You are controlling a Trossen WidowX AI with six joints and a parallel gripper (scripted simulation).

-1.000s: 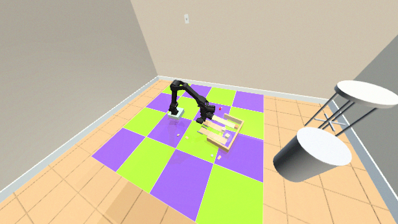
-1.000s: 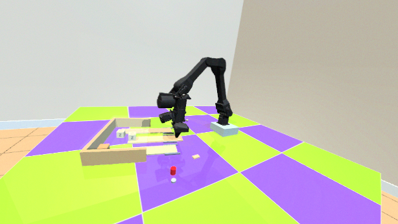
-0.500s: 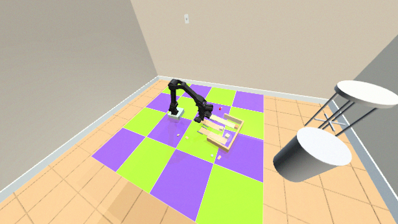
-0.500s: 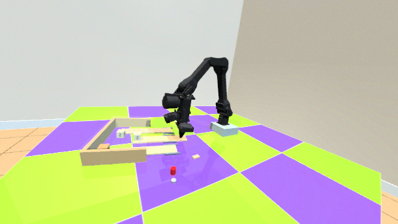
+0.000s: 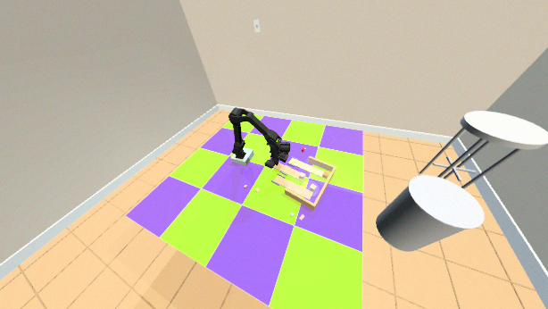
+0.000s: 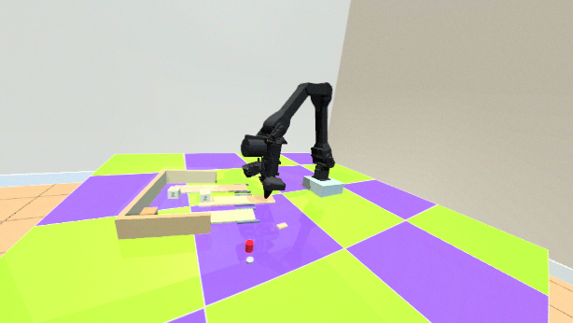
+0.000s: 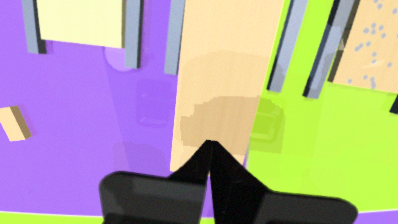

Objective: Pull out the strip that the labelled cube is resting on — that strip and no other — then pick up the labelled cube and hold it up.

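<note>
Labelled cube (image 5: pixel 302 176) (image 6: pixel 204 196) rides the middle strip (image 5: pixel 289 171) (image 6: pixel 233 201) (image 7: pixel 225 60), toward the frame (image 5: pixel 325 187) (image 6: pixel 163 226) from the closed, empty gripper (image 5: pixel 269 165) (image 6: pixel 267 196) (image 7: pixel 210 145), which points down at the strip's outer end, its long axis running from gripper to cube

Could be entered from the arm's side, open between the ends of the wooden frame (image 5: pixel 326 187) (image 6: pixel 163 226). Was barred elsewhere by low walls, and flanked along the middle strip (image 5: pixel 289 171) (image 6: pixel 233 201) (image 7: pixel 225 50) by grey rails (image 6: pixel 244 205) (image 7: pixel 288 45).
</note>
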